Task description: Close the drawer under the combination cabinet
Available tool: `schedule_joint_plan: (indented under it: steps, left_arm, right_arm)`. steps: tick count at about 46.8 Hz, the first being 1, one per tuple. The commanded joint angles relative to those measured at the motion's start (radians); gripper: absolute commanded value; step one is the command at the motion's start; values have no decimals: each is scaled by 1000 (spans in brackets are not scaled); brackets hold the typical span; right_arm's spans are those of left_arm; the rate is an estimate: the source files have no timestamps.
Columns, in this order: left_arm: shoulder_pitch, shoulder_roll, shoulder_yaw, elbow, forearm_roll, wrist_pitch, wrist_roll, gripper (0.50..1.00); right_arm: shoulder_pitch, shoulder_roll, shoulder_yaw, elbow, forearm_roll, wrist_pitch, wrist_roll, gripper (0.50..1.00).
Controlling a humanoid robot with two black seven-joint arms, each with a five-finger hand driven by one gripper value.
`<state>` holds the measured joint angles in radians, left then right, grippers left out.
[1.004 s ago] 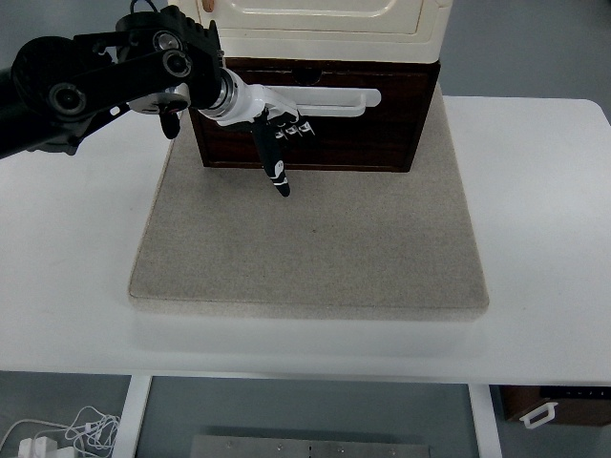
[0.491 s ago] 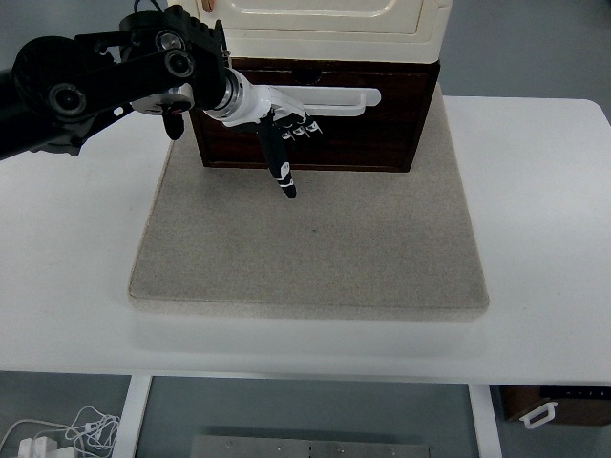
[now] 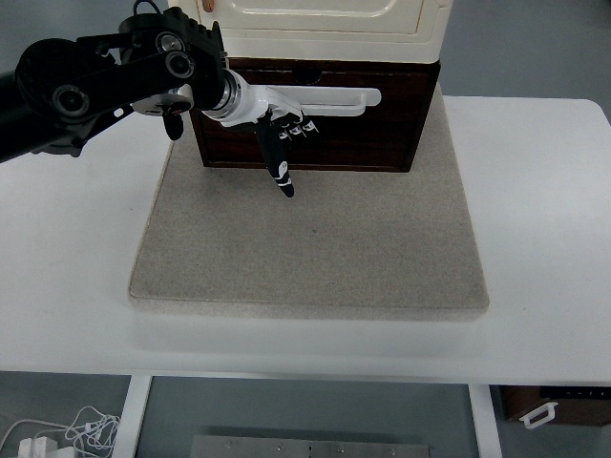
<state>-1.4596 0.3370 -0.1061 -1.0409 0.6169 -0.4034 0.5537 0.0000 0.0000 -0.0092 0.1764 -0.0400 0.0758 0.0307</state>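
One view only, the head camera looking down over the white table (image 3: pixel 76 248). At the top centre of the frame stands the cream-coloured combination cabinet (image 3: pixel 325 24), cut off by the upper edge, and directly beneath it sits the dark brown wooden drawer (image 3: pixel 368 134). Whether anything lies inside the drawer cannot be seen; only its front panel shows. That front carries a long white horizontal bar handle (image 3: pixel 339 98) across its upper part, and the panel lies close to flush with the cabinet front above it, so the drawer looks pushed in or nearly so. Cabinet and drawer rest on the far edge of a square beige-grey felt mat (image 3: pixel 315 248), which fills the middle of the frame and lies flat on the table.

From the upper left the black left arm (image 3: pixel 86 86) reaches in to the drawer front. Its left hand (image 3: pixel 272 129), white at the wrist with black fingers, is beside the left end of the handle; most fingers are stretched toward the panel, grasping nothing, while one finger points down toward the mat.
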Motion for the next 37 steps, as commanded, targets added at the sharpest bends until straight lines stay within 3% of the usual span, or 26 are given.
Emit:
schedule_joint_plan:
  steps: [1,23,37]
  left_arm:
    - [1,2,-1,-1,0,2,0,1000]
    - [2,7,-4,-1,-2,-2,-5,1000]
    - [5,-19,-40,-54,-8,-23,-28,1000]
  right_arm:
    - [0,0,0,0,0,1,0,952]
    - [0,0,0,0,0,1,0,952]
    - [2,0,0,0,0,1,0,952]
